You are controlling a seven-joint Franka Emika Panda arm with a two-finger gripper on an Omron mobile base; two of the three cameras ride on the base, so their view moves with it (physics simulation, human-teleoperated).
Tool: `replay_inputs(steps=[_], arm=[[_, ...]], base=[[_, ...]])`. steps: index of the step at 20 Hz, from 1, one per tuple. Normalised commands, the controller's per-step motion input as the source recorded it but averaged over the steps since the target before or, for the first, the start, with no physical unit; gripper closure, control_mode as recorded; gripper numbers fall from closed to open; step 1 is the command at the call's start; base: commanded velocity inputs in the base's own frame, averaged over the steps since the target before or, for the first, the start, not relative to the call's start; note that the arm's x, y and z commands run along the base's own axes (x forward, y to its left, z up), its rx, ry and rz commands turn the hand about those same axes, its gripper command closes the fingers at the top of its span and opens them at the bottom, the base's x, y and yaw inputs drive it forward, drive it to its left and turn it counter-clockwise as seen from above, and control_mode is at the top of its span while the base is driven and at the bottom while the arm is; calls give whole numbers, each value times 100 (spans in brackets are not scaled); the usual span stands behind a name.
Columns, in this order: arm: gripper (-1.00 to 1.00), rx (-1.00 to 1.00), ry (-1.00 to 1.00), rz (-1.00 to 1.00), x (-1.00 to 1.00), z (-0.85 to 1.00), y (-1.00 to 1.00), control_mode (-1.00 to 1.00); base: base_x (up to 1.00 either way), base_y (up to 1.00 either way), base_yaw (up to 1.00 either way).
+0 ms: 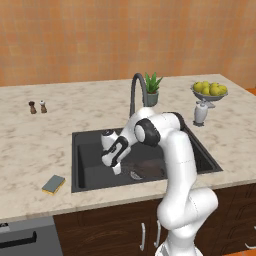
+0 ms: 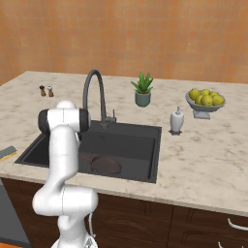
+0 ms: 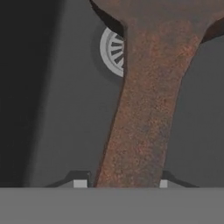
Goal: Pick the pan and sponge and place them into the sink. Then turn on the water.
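The dark brown pan [image 2: 105, 165] lies low inside the black sink [image 1: 85, 172], over the floor by the silver drain [image 3: 112, 50]. In the hand view its rusty handle [image 3: 144, 122] runs up from between my two finger tips, which hug it on both sides. My gripper [image 1: 118, 169] reaches down into the basin, shut on that handle [image 3: 121, 183]. The yellow sponge [image 1: 53, 184] with its grey-blue face lies on the counter left of the sink [image 2: 6, 153]. No water falls from the arched faucet [image 1: 136, 90].
Behind the sink stand a potted plant [image 1: 152, 90], a white soap dispenser [image 1: 200, 113] and a bowl of lemons [image 1: 210, 90]. Salt and pepper shakers [image 1: 37, 107] sit far left. A dishwasher front [image 1: 27, 237] is below the counter's left end.
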Motion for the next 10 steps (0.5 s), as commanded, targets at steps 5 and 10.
replay_inputs(steps=[5,10], arm=[[100,9,0,-9,0,-62,13,-100],[-100,8,0,-7,-1,-60,7,-100]], base=[[0,0,0],[0,0,0]])
